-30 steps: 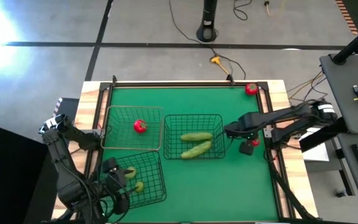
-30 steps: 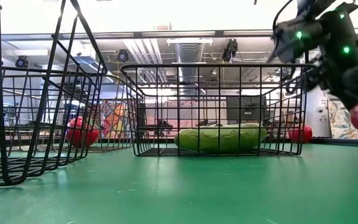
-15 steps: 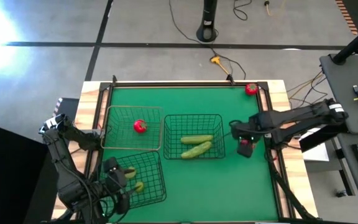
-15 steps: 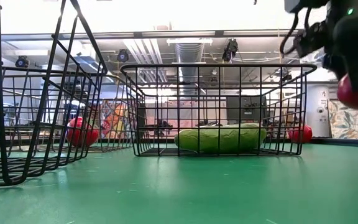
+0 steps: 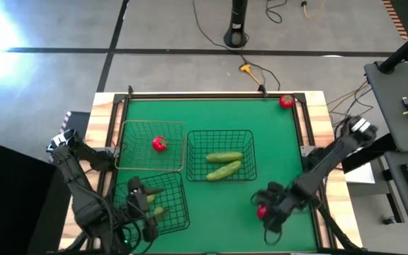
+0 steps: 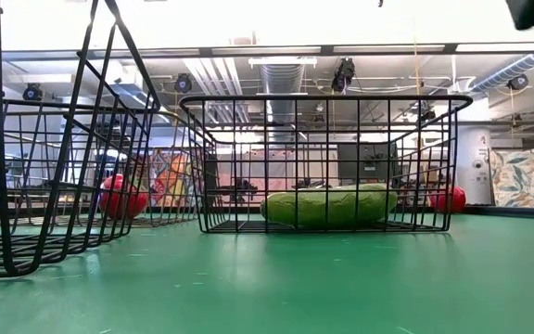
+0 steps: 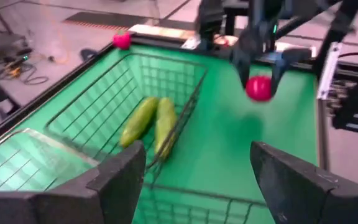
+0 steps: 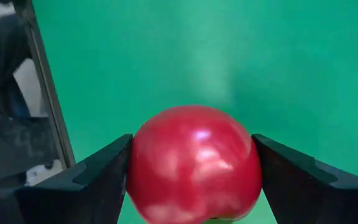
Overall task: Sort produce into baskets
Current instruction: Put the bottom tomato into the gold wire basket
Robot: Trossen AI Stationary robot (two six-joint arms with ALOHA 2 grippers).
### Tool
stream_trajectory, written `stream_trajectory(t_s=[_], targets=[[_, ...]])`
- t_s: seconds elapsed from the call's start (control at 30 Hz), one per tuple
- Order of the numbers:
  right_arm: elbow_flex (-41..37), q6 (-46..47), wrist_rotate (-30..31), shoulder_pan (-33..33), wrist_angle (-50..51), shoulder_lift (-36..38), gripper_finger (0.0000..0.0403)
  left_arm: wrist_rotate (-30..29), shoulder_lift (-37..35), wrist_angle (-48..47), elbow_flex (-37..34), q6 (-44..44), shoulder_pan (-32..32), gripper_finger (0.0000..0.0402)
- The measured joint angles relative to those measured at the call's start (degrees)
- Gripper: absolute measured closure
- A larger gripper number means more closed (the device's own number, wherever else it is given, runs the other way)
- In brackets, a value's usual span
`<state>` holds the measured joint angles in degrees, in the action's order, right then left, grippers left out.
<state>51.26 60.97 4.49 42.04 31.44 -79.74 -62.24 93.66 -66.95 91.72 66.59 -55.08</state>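
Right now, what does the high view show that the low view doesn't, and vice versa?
High only: the right gripper holding a red tomato over the mat's near right; and the left gripper open above the near-left basket.
Low only: the room behind the table, with ceiling ducts and lights.
Both: the middle basket with two cucumbers, a tomato lying inside the paler basket, and a loose tomato at the far right corner.

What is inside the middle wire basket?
The middle basket holds two green cucumbers, lying side by side on its floor. Nothing else shows in it from above; what lies under the cucumbers is covered.
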Motion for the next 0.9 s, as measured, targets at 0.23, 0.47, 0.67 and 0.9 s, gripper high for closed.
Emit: stream_trajectory(t_s=[0.23,0.47,0.67,0.9], targets=[[11.39,-5.95,0.10,0.65,-0.05,-15.85,0.0108,3.12,0.02,20.63,0.00,-26.67,2.86,0.0131],[24.36,-17.22,2.66,-0.44,6.71,-25.40,0.0081,3.24,0.03,22.99,-0.80,-26.52,2.81,0.0131],[27.78,-20.11,6.40,-1.60,8.55,-29.22,0.0047,3.47,0.05,24.08,-4.08,-21.88,2.84,0.0131],[28.16,-21.07,7.33,-1.53,8.81,-28.32,0.0038,5.92,0.07,25.00,-5.84,-18.14,4.53,0.0131]])
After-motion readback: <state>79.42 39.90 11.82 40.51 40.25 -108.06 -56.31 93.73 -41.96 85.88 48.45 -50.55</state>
